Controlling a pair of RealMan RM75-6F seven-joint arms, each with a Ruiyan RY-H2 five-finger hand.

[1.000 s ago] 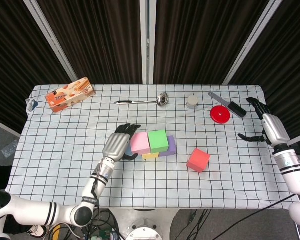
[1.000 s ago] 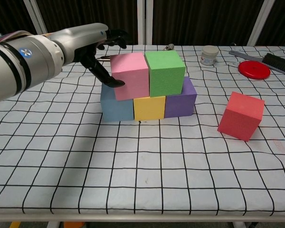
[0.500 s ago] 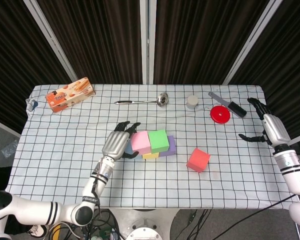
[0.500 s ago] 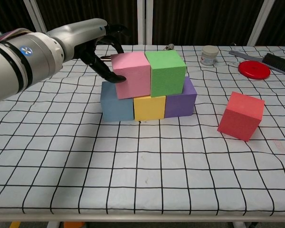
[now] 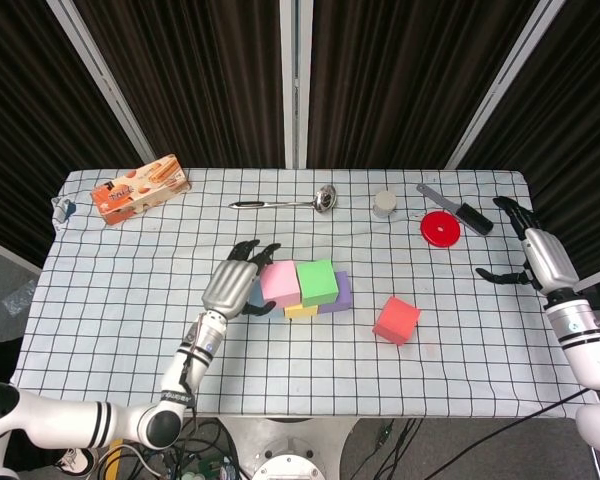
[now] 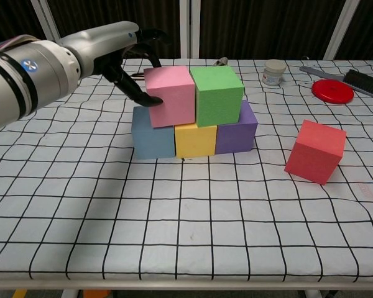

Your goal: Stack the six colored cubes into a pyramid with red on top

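A five-cube stack stands near the middle of a table [image 5: 100, 330] draped in a white cloth with a black grid. The bottom row runs blue cube [image 6: 150, 135], yellow cube [image 6: 196, 140] and purple cube [image 6: 238, 130], touching side by side. On top of them sit the pink cube [image 6: 171, 96] and the green cube [image 6: 217, 95], pressed together.

The red cube [image 6: 316, 151] lies apart to the right of the stack, tilted on the cloth, with no hand on it.

The robot's left hand [image 5: 230, 285] is beside the left face of the pink cube. Its dark fingers [image 6: 140, 93] are spread apart, with the thumb tip touching the cube's front face and others arching above its back corner; it holds the pink cube. The right hand [image 5: 540, 252] hangs over the table's far right edge, well apart from every cube, fingers apart and empty.

Along the far side of the table lie an orange snack box [image 5: 138, 188] at the left, a metal ladle [image 5: 290, 202] near the centre, a small white jar [image 5: 384, 204], a red disc [image 5: 440, 229] and a black-bristled brush [image 5: 458, 210] just beside the disc. The cloth shows gentle wrinkles and drapes over the near edge.

Behind the table hang dark curtains [image 5: 220, 70] crossed by slanting pale metal struts [image 5: 100, 70]. Grey floor shows at the left, and cables trail below the near edge.
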